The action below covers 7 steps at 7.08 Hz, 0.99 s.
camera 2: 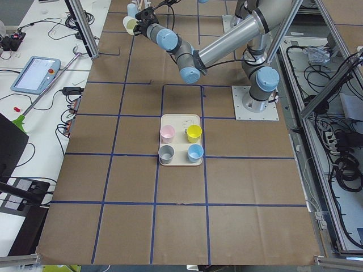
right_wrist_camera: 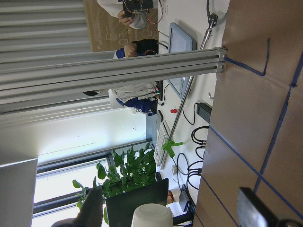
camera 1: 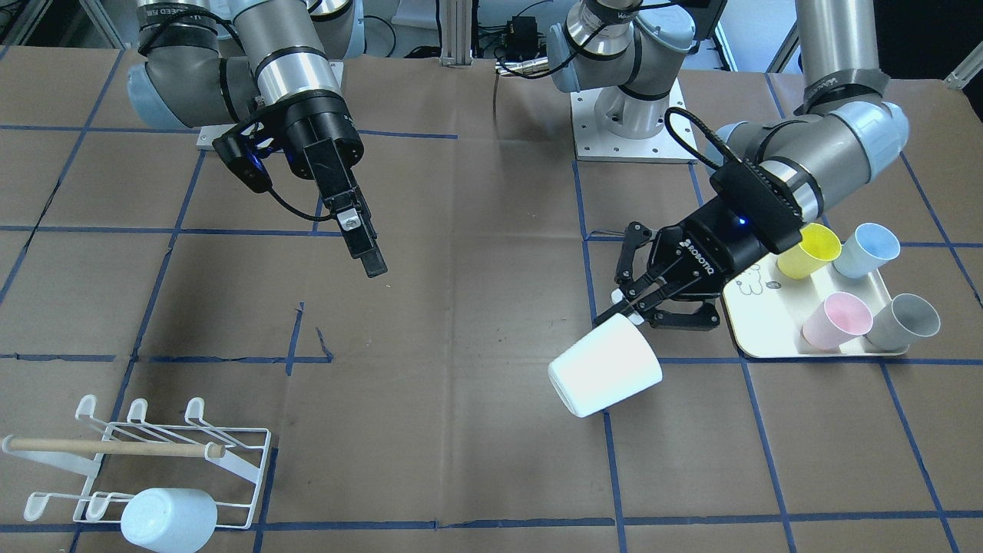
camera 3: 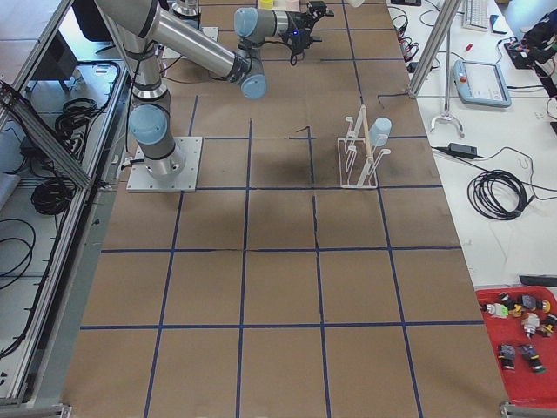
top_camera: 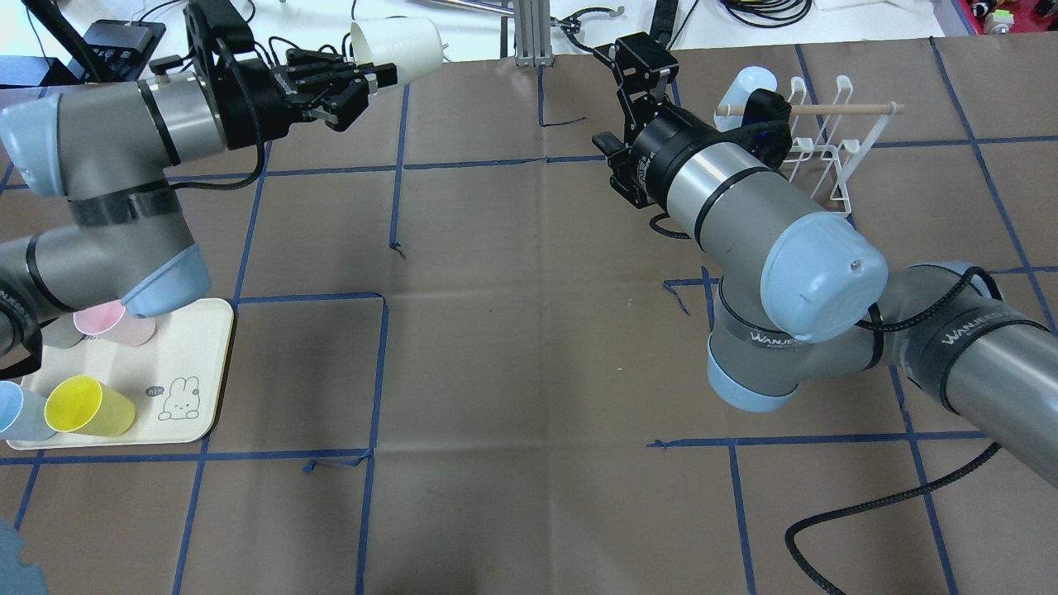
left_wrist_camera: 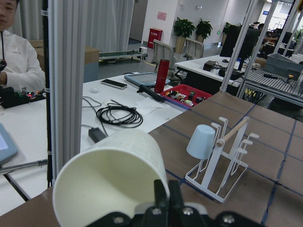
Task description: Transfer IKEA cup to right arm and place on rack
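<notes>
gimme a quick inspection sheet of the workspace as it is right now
surface: table covered in brown paper with a blue tape grid; no spills seen
job's things: white cup held off the table, lying on its side; rack stands at the table's edge with a pale blue cup on it
clutter: tray holding a yellow cup, blue cup, pink cup and grey cup
grippers: left gripper jaws shut on the white cup's rim; right gripper jaws open, empty, apart from the cup
cables: thin cable loops off the right wrist; ribbed hose over the left wrist
surroundings: person at a desk beyond the table
</notes>
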### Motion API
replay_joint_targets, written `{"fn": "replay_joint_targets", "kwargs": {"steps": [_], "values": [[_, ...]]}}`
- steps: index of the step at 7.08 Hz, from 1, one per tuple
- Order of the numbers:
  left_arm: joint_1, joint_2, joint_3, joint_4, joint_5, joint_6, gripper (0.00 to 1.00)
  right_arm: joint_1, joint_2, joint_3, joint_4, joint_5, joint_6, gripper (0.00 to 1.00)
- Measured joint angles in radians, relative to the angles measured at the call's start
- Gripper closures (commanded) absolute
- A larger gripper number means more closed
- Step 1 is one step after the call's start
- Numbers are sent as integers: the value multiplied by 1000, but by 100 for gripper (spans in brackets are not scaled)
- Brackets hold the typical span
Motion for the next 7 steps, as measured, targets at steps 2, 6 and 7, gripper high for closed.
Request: {"fn": "replay_joint_targets", "kwargs": {"steps": [2,6,7], "values": [[-15,5,-79,112,-34,-5,97,4,16,-9,21,2,-10,0],[-98,17,-102,134,-29,-11,95,60,33,-11,55,-25,-11,1],[-101,21,-127,158,-28,-11,95,73,33,-13,64,-36,-7,2]]}}
